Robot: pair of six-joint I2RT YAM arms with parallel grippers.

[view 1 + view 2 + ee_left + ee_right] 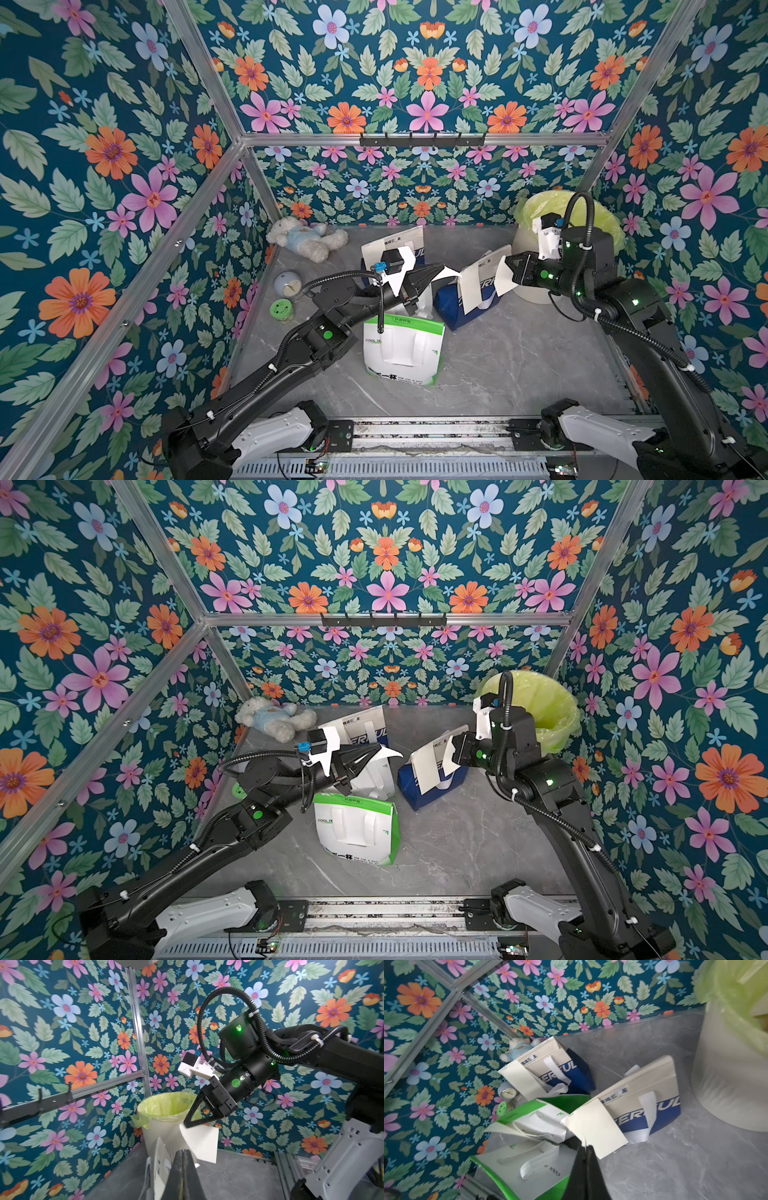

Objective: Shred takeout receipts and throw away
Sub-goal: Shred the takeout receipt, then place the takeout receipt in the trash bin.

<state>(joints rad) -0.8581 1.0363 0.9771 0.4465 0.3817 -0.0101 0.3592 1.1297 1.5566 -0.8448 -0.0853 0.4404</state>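
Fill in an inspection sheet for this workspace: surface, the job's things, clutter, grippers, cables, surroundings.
Surface: grey marbled tabletop.
Job's things: left piece and right piece of white paper, both held; a whole receipt against the blue bag; lined bin beyond the right arm.
Clutter: green-and-white bag, plush bear, small clock, green-lidded jar.
Grippers: left gripper and right gripper, jaws shut on paper, apart above the bags.
Cables: left hose and right hose loop at the wrists; no snag seen.
Surroundings: floral walls, aluminium frame, hook rail.
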